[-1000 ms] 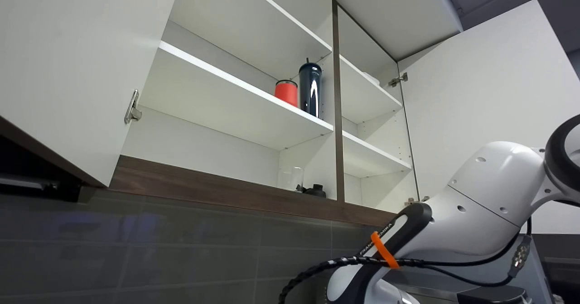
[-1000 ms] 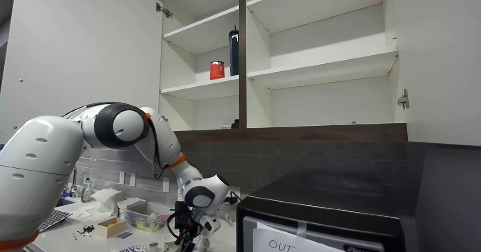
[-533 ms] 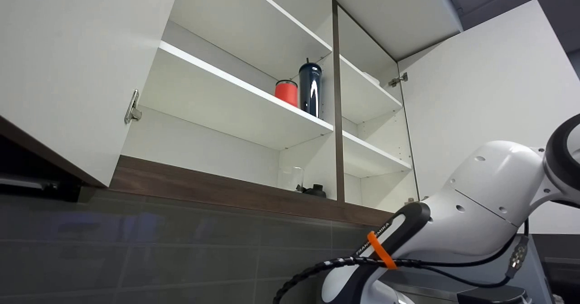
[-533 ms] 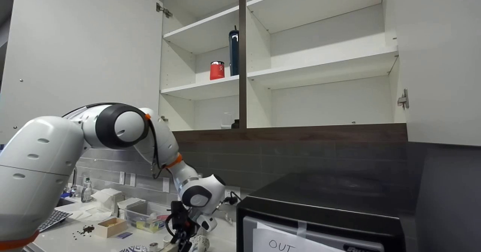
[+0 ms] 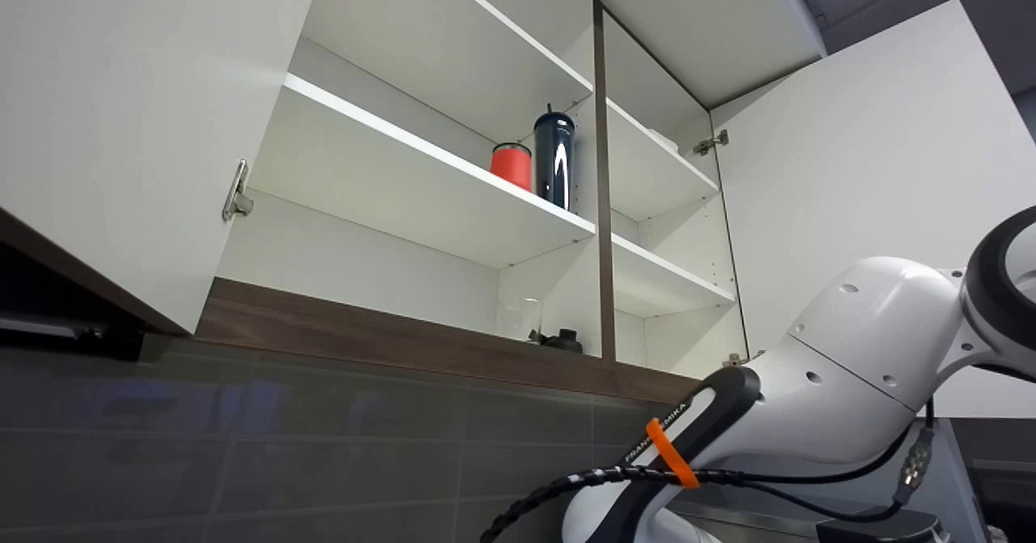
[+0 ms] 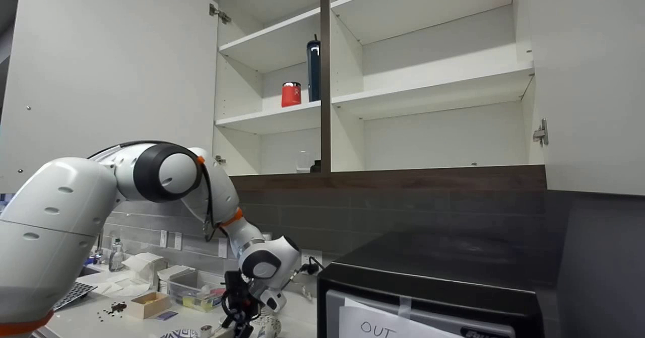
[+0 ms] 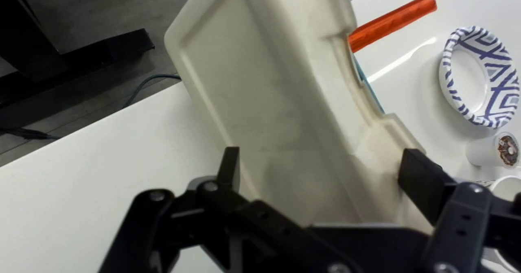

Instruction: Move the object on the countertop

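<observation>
A cream plastic container (image 7: 260, 86) with a recessed flat side fills the middle of the wrist view, tilted, over the white countertop (image 7: 101, 171). My gripper (image 7: 319, 163) is open, its fingers wide apart with the near end of the container between them. The right fingertip looks to be against the container's side; whether the left one touches its edge I cannot tell. In an exterior view my gripper (image 6: 241, 325) is low at the bottom edge, with its tips cut off. In an exterior view only the arm (image 5: 858, 365) shows and the gripper is out of frame.
A patterned paper bowl (image 7: 480, 77), an orange strip (image 7: 392, 20), a small pod (image 7: 492, 150) and a white cup (image 7: 506, 187) lie right of the container. The counter's edge drops to the floor (image 7: 114, 4). A clear bin (image 6: 194, 290) and black appliance (image 6: 428, 277) flank the arm.
The arm and gripper have moved a little, the gripper to the left in one exterior view. The cabinet items have not moved.
</observation>
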`<action>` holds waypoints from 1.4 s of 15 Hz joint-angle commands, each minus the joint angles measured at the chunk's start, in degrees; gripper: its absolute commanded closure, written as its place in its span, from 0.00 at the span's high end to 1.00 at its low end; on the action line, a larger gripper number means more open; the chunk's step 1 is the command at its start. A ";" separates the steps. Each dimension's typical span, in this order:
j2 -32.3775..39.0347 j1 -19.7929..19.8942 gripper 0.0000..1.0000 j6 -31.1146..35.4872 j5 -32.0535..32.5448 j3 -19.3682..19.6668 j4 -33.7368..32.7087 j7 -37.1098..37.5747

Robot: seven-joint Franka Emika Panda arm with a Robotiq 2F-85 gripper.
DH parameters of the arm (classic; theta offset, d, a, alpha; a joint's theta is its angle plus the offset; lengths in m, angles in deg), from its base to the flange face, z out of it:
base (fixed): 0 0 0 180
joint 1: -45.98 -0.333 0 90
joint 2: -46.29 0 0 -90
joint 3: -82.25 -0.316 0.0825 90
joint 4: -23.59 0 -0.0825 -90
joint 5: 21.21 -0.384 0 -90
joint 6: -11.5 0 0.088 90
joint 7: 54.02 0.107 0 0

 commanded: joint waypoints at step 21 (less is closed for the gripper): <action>9.99 1.00 1.00 -24.23 -0.03 -1.00 -14.71 -12.62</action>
